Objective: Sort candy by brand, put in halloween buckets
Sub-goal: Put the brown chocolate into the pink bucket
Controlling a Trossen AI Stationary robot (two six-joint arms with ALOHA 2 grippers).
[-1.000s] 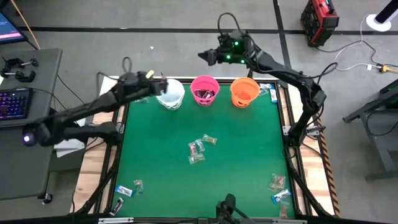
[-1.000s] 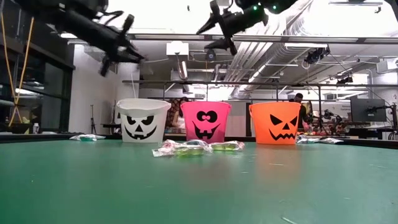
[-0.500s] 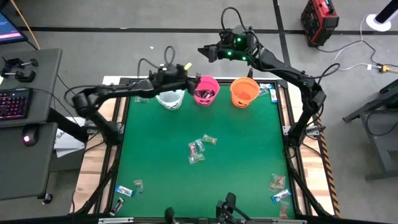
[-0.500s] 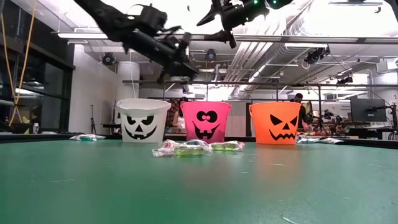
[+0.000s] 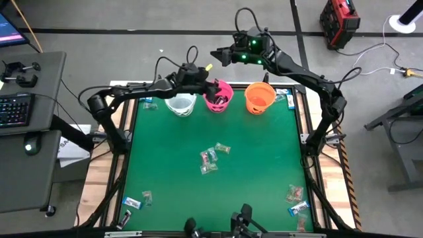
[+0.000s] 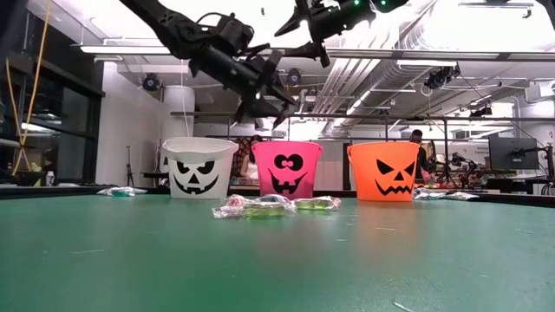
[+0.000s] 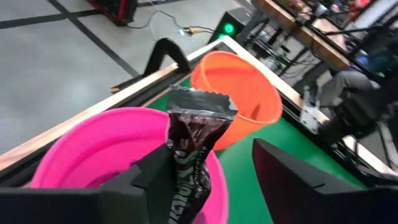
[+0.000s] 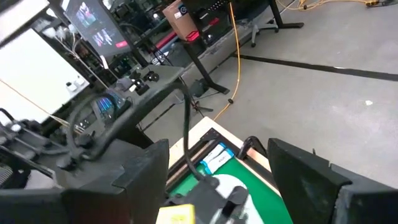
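Three halloween buckets stand in a row at the table's far edge: white [image 5: 180, 103], pink [image 5: 218, 96], orange [image 5: 259, 97]. My left gripper [image 7: 210, 154] hangs open just above the pink bucket [image 7: 93, 149], with a dark brown wrapped candy [image 7: 194, 144] standing between its fingers. The low view shows this gripper [image 6: 263, 111] over the pink bucket [image 6: 286, 169]. My right gripper [image 5: 221, 56] hovers open and bare, high beyond the table's far edge. More candy lies in the middle of the green table [image 5: 211, 158]. My left gripper has its fingers apart. The dark candy's lower part [image 7: 179, 167] lies against the inner side of one finger [image 7: 155, 177]; the other finger [image 7: 292, 177] stands clear of it. The candy stands upright over the pink bucket's mouth. I cannot tell whether the finger still bears it.
Loose candy lies at the near left [image 5: 135, 201], near right [image 5: 296, 201], far right [image 5: 285, 96] and far left [image 5: 149, 104] corners. A raised wooden frame [image 5: 310, 152] runs round the table. A desk with a keyboard [image 5: 13, 109] stands to the left.
My left gripper has swung from over the white bucket toward the table's right, ending above the pink bucket, and its fingers have opened there. The dark candy came along with it.
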